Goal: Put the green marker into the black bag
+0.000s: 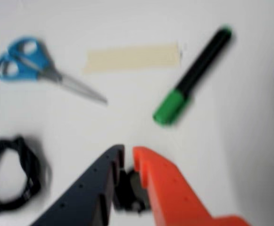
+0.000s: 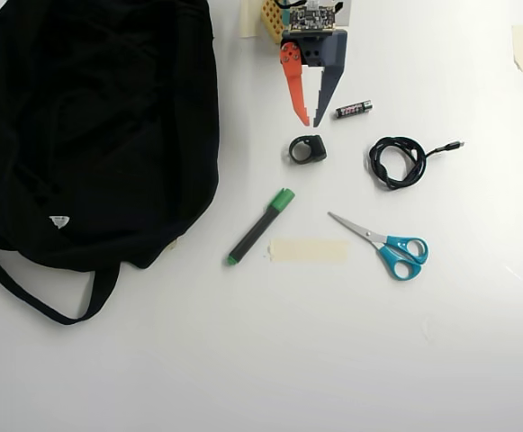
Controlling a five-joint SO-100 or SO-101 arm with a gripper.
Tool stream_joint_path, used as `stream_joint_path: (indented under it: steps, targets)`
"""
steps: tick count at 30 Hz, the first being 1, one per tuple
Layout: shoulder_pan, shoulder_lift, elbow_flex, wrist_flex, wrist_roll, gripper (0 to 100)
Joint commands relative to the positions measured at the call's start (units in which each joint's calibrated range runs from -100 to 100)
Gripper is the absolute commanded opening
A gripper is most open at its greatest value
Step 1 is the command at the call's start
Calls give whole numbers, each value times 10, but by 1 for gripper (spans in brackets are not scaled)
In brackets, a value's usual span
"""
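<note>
In the overhead view, a small black ring-shaped object [image 2: 307,149] lies between the fingers [image 2: 294,85] and the green marker [image 2: 260,226]; bare counter [image 2: 243,117] separates it from the black bag [image 2: 90,126].

Green-capped black marker [image 2: 260,226], black bag [image 2: 90,126], blue-handled scissors [image 2: 385,245], orange-and-black pincer [image 2: 311,123].

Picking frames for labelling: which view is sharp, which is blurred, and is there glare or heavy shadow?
Wrist view: blurred throughout, the green marker and scissors soft-edged, the gripper close and unsharp. Overhead view: sharp, evenly lit, shadows faint, no glare; the black bag shows little fold detail.
</note>
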Motion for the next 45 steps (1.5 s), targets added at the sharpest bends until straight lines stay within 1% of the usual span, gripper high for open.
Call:
stream_joint_path:
  steps: [1,10,22,35,45]
  targets:
    - [15,55,-81,-34,4,2]
    - [24,187,-219,-79,4,2]
    - [26,346,-319,-230,5,2]
    - [26,521,-534,-252,5,2]
    - [27,571,-559,-340,5,2]
